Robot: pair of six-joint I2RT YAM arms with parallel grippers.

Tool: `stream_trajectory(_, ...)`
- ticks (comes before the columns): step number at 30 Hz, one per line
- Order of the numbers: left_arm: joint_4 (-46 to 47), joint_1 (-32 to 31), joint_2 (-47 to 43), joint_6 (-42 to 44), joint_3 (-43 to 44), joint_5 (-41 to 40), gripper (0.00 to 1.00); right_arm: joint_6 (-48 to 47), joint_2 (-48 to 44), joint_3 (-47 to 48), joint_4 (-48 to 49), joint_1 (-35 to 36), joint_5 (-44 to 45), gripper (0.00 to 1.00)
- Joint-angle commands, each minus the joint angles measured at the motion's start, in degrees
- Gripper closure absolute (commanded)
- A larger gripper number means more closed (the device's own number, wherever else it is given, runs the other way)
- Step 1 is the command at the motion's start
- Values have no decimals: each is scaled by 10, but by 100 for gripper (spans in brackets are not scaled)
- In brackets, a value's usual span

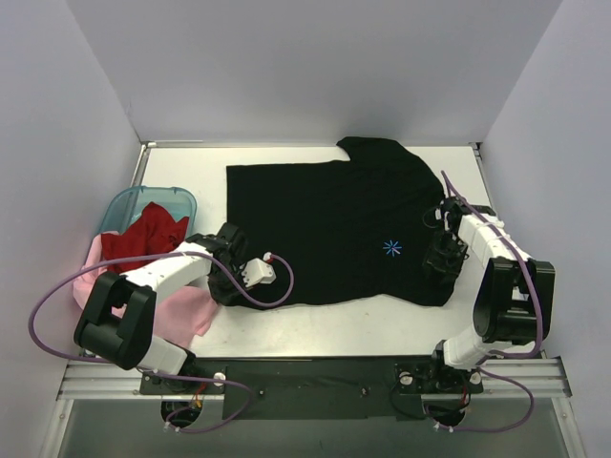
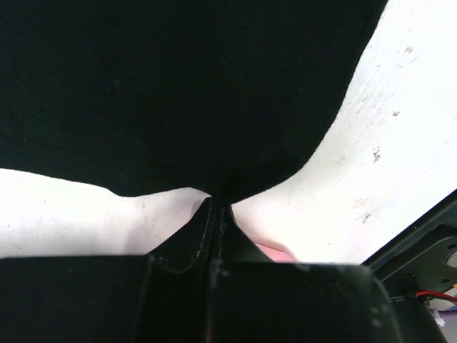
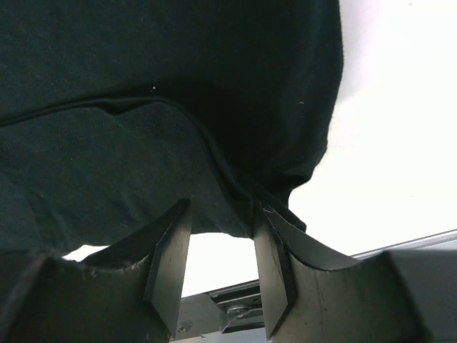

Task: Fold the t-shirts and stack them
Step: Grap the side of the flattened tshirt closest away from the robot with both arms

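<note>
The black t-shirt (image 1: pixel 329 229) lies spread flat on the white table (image 1: pixel 363 324), its light-blue starburst print (image 1: pixel 391 248) facing up. My left gripper (image 1: pixel 226 277) is at the shirt's near left corner; in the left wrist view its jaws (image 2: pixel 214 206) are shut on the black hem (image 2: pixel 186 107). My right gripper (image 1: pixel 441 258) is at the shirt's near right edge. It is open (image 3: pixel 221 243), with the black hem (image 3: pixel 214 143) just past the fingertips. The red t-shirt (image 1: pixel 143 234) sits in the tub. The pale pink t-shirt (image 1: pixel 181 310) lies under my left arm.
A translucent teal tub (image 1: pixel 181 197) stands at the left by the wall. Purple-grey walls close in the table on the left, back and right. A black metal rail (image 1: pixel 315 367) runs along the near edge. A strip of pink cloth (image 2: pixel 277 250) shows beside the left fingers.
</note>
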Motion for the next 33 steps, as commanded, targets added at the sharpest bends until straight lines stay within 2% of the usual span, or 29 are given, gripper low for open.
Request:
stream_trajectory(1,9,4,-15,3,2,18,100,-11,12,29,-17,-7,46,64)
stream_trajectory(4,12,4,-18,6,0,15,100,-41,60,59,-13,-31,49,65)
stream_trajectory(6,12,6,-18,9,0,13,100,-54,77,67,-11,-38,44,71)
stream_trajectory(11,11,7,-19,-1,-1,11,100,-60,86,64,8,-55,27,100)
stream_trajectory(16,3,19,-22,-20,25,-12,100,-79,46,79,18,-68,25,100)
stream_trajectory(21,6,35,-8,-23,75,-54,100,-125,12,133,50,-64,-38,100)
stream_trajectory(28,-9,72,60,-1,204,-58,100,-220,38,228,89,-59,-150,100)
stream_trajectory(33,-1,87,117,3,251,-58,100,-251,107,320,127,-56,-243,100)
